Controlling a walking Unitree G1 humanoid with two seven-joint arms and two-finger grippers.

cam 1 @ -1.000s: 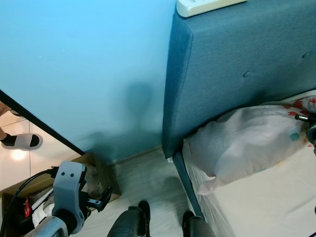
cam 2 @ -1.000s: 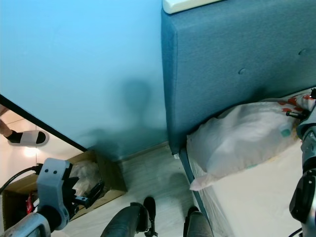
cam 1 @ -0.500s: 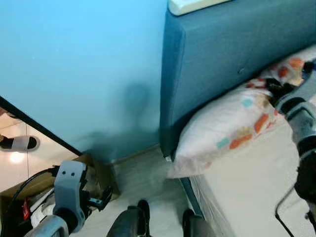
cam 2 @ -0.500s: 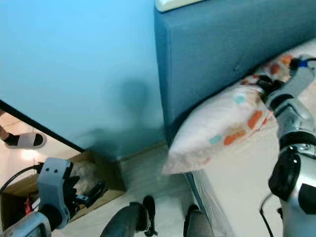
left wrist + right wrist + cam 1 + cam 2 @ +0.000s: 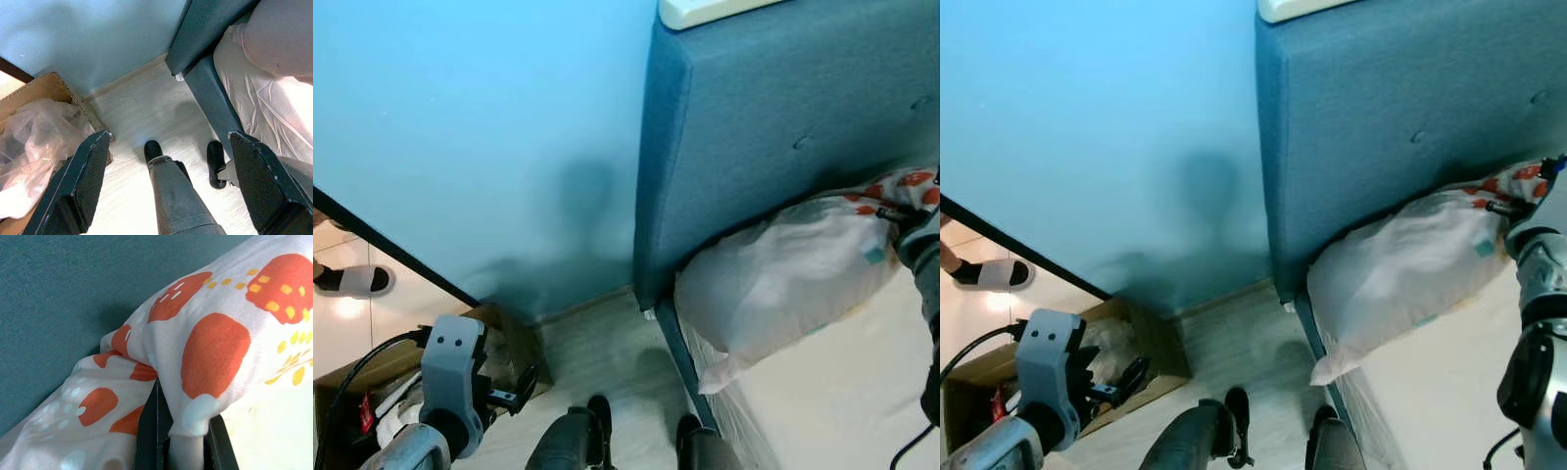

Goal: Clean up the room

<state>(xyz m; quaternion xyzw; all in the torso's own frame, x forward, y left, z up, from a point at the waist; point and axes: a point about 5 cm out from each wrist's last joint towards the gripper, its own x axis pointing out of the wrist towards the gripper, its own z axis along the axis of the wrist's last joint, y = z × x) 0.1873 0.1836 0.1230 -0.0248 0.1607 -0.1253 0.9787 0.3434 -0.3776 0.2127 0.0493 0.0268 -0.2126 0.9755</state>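
Half a second ago the puffy white pillow with orange spots (image 5: 793, 284) was lifted up; now it sits lower, against the blue padded headboard (image 5: 783, 117) at the right of the frame. At lower left, the left gripper (image 5: 166, 188) hangs with jaws wide apart, near the brown cardboard box (image 5: 514, 338). At the right edge, the right gripper (image 5: 178, 440) pinches a fold of the pillow, likely to set it straight.

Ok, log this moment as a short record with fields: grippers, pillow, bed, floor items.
right gripper: shut on a fold of the pillow
left gripper: open, hanging over the floor
pillow: white with orange patches, on the bed against the headboard
bed: pale sheet, blue frame
cardboard box: on the floor by the wall, clear plastic inside
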